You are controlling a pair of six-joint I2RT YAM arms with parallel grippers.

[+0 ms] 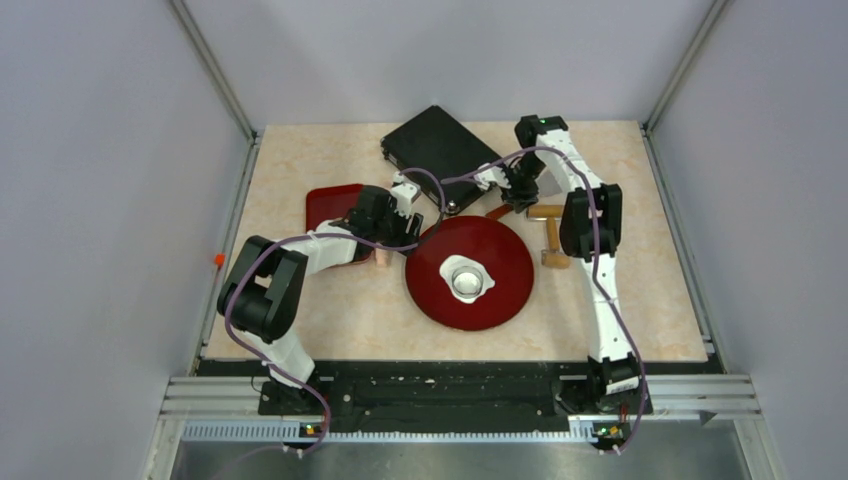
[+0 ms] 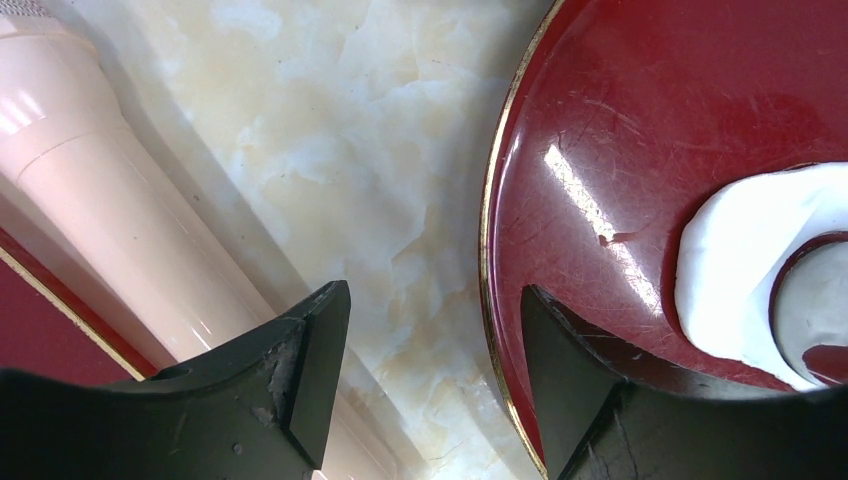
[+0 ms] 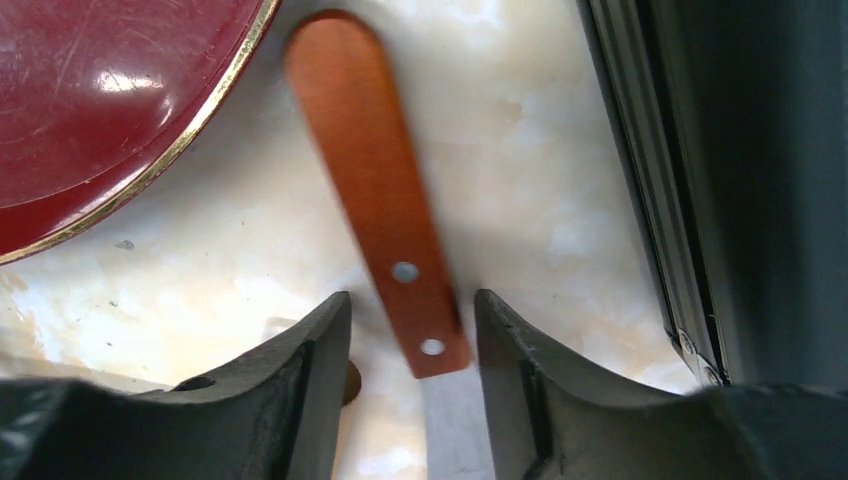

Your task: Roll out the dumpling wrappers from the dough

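White dough [image 1: 447, 270] flat at centre of red plate [image 1: 500, 250], clear ring cutter [image 1: 465, 280] on top. Left pincer [image 2: 435, 300] spread, empty, over plate's left rim. Right pincer [image 3: 412, 300] beyond plate's far rim, spread astride wooden handle [image 3: 365, 150], not pinching.

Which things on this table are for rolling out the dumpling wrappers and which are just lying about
For the job: dough, ring cutter on it, round red plate beneath, wooden double-ended roller right of the plate, and probably the wooden-handled blade the right gripper straddles.
Lying about: black box, red tray, pink microphone.
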